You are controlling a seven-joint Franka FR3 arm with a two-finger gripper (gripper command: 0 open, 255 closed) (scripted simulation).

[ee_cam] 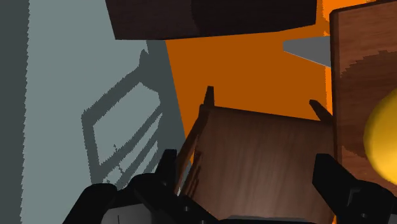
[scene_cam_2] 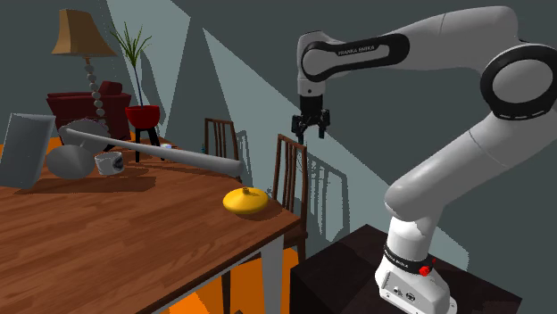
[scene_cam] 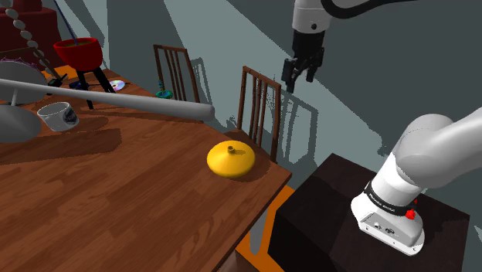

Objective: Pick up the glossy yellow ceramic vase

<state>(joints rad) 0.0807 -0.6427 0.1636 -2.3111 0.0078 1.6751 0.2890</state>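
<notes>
**On the table's corner nearest the stand: yellow vase, not grasped**

Item: a squat, glossy yellow vase [scene_cam: 231, 159] [scene_cam_2: 246, 201] with a small neck. It is set upright on the brown wooden table [scene_cam: 139, 193] [scene_cam_2: 107, 232], close to the edge and just in front of the nearer chair [scene_cam: 259, 108] [scene_cam_2: 287, 169].

End effector: the black gripper [scene_cam: 300, 81] [scene_cam_2: 313, 134] is held high in the air, above the nearer chair and well apart from the vase. In the wrist view the gripper [ee_cam: 251, 191] is seen with its fingers [ee_cam: 167, 167] spread wide, released. The chair's seat [ee_cam: 261, 159] is framed between them, far below.

Views compared: the vase [ee_cam: 382, 143] is caught in the wrist view as a yellow curve on the table's edge [ee_cam: 362, 63], outside the span of the fingers. A shaded lamp [scene_cam_2: 80, 34], a plant [scene_cam_2: 131, 43] and a leaning grey panel [scene_cam_2: 27, 147] are shown in the second exterior view. A disc [scene_cam: 117, 85] is picked out on the tabletop in the shoulder view.

Surface and room: a white mug [scene_cam: 58, 117] [scene_cam_2: 108, 162], a long grey rod [scene_cam: 116, 99] [scene_cam_2: 152, 152] and a red bowl on dark legs [scene_cam: 77, 52] [scene_cam_2: 143, 116] are placed toward the table's far end. A second chair [scene_cam: 176, 73] [scene_cam_2: 219, 138] is drawn up further along. Grey walls and an orange floor [ee_cam: 254, 70] are rendered around. The arm's base is mounted on a dark box stand [scene_cam: 340, 209] [scene_cam_2: 348, 276].
</notes>
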